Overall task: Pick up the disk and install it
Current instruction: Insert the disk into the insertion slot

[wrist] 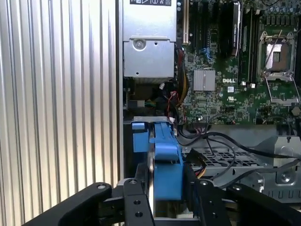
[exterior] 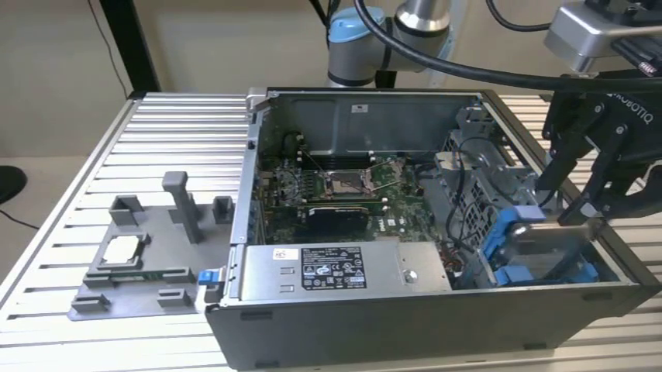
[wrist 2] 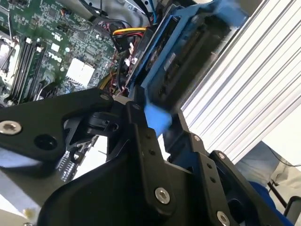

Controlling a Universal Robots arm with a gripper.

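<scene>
One black gripper (exterior: 579,211) is open by one blue-framed disk (exterior: 553,246) at the drive bay on the exterior view's right side of one open computer case (exterior: 342,333). One grey fixture (exterior: 135,271) sits just beside the case on the ribbed surface (exterior: 166,139).

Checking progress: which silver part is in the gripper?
None; the stickered box and small chip sit away from the gripper.
</scene>
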